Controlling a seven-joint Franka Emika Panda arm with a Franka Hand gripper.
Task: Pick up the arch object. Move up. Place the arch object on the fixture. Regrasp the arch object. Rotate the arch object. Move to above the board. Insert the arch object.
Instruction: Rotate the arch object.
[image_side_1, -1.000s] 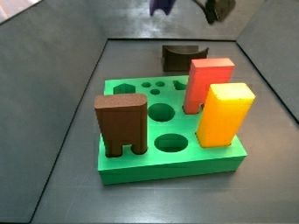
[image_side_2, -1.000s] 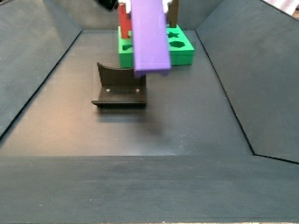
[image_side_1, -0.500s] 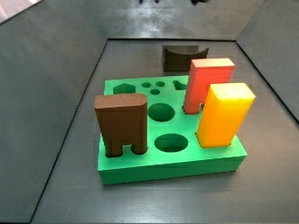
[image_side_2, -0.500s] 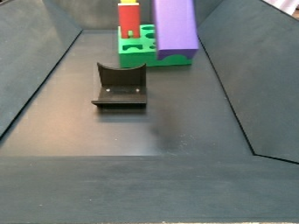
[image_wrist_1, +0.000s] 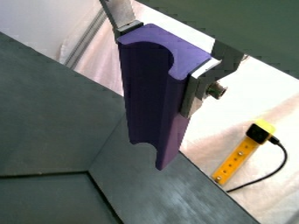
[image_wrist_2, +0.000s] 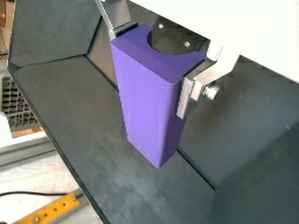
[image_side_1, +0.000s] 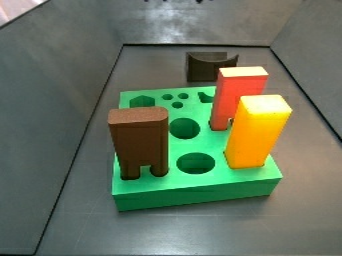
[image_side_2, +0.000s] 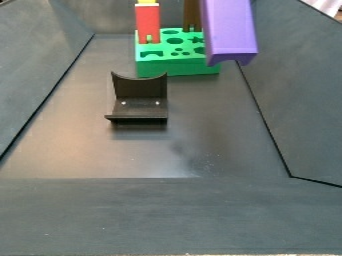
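Gripper (image_wrist_1: 163, 66) clamping the arch (image_wrist_1: 152, 96) between silver fingers (image_wrist_2: 197, 87), seen in both wrist views. Hanging tilted, high, right of the board (image_side_2: 175, 52). Fixture (image_side_2: 138, 98) sitting nearer, apart.

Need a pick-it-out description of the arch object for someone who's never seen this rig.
Start at the green board carrying the brown, red and yellow blocks. The arch object is not on it: in a side view it hangs tilted in the air near the board, clamped in the pincer. It is the only purple piece, a long rectangular block with a groove along one face.
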